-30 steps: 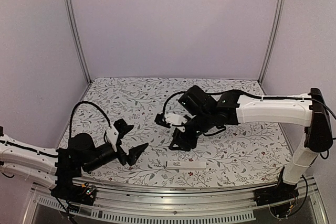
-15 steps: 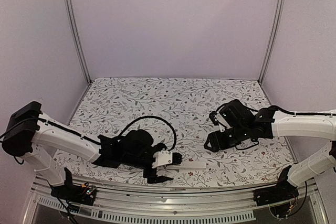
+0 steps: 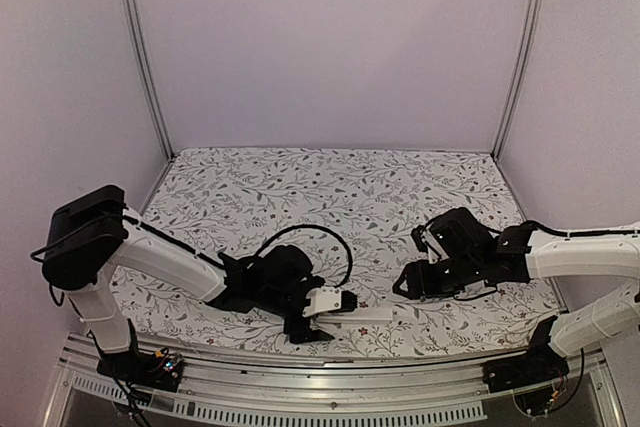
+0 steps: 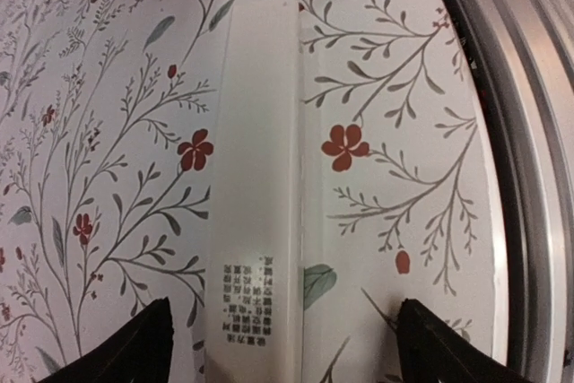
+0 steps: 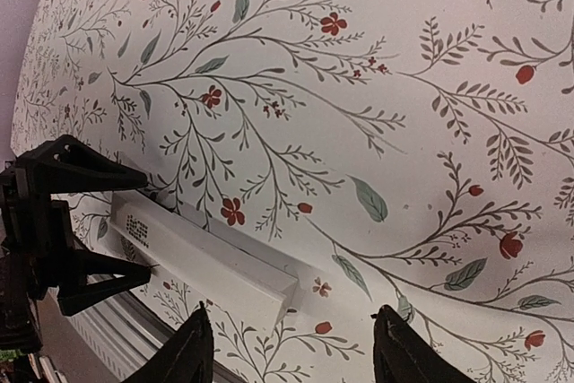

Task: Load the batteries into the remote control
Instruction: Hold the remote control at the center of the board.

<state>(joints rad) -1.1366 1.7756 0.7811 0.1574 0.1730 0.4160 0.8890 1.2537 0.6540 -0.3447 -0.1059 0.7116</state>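
The remote control (image 3: 357, 314) is a slim white bar lying flat near the table's front edge, with small dark print near one end (image 4: 256, 302). My left gripper (image 3: 322, 313) is low over that printed end, open, its black fingertips (image 4: 134, 352) on either side of the remote (image 4: 260, 150) without touching it. My right gripper (image 3: 404, 283) hovers to the right of the bar, open with nothing between its fingers. In the right wrist view the remote's square end (image 5: 269, 289) lies just ahead of my right gripper (image 5: 300, 347). The batteries are out of view.
A floral cloth (image 3: 330, 197) covers the table. A metal rail (image 4: 525, 177) runs along the front edge (image 3: 300, 387), close beside the remote. Lilac walls and upright metal posts (image 3: 140, 57) close in the back and sides.
My left arm has swung in from the left and come down over the remote's left end. My right arm has pulled back to the right and dropped lower.
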